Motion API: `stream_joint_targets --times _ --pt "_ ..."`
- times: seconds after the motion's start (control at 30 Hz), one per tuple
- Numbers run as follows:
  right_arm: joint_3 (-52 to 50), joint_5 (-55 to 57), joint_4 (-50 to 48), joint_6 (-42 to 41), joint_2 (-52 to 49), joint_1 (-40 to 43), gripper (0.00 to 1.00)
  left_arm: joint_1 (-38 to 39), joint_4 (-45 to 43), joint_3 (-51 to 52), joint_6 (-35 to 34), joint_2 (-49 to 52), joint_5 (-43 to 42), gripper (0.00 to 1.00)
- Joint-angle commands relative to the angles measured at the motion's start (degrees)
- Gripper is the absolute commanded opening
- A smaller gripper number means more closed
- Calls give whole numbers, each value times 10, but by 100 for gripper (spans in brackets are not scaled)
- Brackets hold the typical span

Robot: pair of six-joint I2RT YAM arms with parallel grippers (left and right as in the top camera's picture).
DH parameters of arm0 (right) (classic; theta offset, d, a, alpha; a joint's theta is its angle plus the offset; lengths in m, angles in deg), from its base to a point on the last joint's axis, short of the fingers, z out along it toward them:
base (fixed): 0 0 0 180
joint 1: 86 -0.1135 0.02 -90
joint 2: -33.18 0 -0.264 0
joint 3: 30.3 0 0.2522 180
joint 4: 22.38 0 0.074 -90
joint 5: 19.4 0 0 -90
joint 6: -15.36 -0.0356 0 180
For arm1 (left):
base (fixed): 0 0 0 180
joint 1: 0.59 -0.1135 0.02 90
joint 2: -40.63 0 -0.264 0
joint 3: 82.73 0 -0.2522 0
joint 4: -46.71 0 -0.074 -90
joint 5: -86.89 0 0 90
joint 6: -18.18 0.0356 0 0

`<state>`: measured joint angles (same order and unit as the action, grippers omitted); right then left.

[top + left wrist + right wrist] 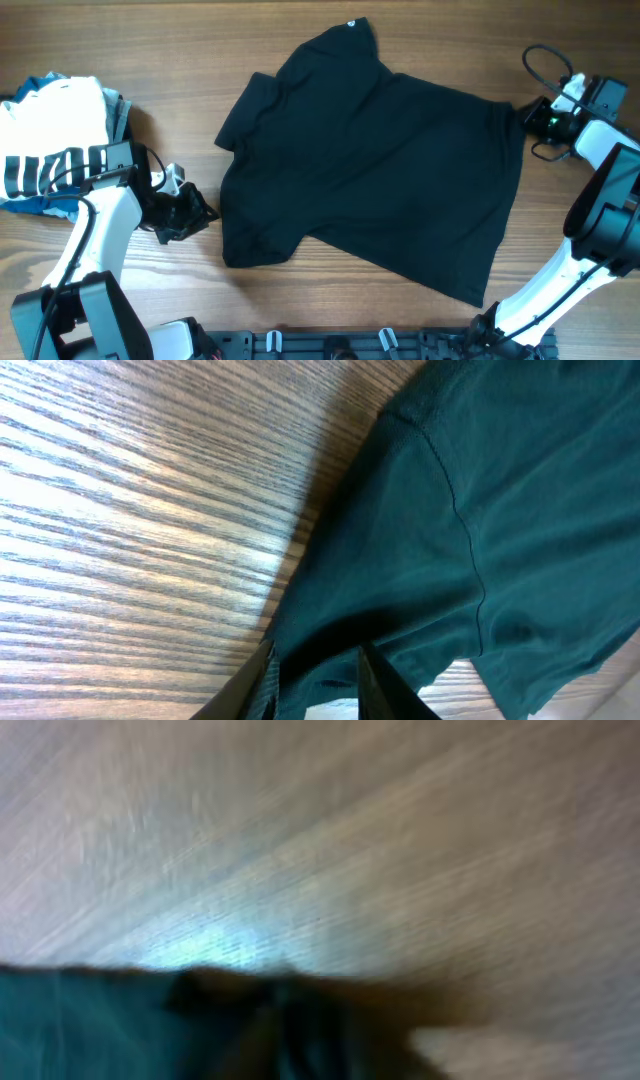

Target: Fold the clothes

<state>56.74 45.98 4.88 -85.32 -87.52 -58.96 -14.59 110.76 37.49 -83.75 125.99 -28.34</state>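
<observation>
From overhead, my left arm [95, 235] rises from the lower left corner and bends right, putting the left gripper [198, 212] low on the table [150, 50], just beside the bottom left corner of the black T-shirt [380, 150]. The right arm [600, 210] climbs the right edge of the frame and folds back inward, so the right gripper [525, 115] sits at the shirt's right edge, touching or overlapping the cloth.

The shirt lies spread across the middle of the table, turned at an angle, with its small white neck tag [352, 24] near the top of the frame and one sleeve [250, 105] pointing to the upper left.

The left wrist camera gives me what the overhead cannot. Its two fingers [255, 685] stand apart at the bottom of the frame, unclenched, and the shirt's dark edge runs down between them. I cannot tell whether the pads touch the cloth.

The right wrist view is badly smeared. I make out wood grain above and a dark band of fabric along the bottom, but the fingers are lost in the blur. Overhead they are too small and dark against the shirt, so I cannot tell whether that gripper is clenched or released.

At the left edge, a striped white garment [45, 140] rests on a blue garment [40, 203], both partly cut off by the frame and well apart from the shirt.
</observation>
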Motion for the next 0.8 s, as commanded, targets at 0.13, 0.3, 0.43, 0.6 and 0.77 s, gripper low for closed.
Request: stream_joint_targets --times 0.13,0.3,0.43,0.6,0.77 --pt "-16 19 -59 -65 -16 8 4 -3 1 -5 -5 -10 -9 27" --pt "-16 24 -161 -80 -12 22 4 -3 0 -5 -5 -10 -9 27" --pt "-16 21 -254 -145 -12 54 4 -3 -2 -5 -6 -10 -10 27" --pt "-16 -39 -282 -137 -12 89 4 -3 -16 -5 -5 -10 -33 27" --pt "-16 -110 -131 -44 -13 76 56 -1 -39 -10 -5 -10 -40 30"
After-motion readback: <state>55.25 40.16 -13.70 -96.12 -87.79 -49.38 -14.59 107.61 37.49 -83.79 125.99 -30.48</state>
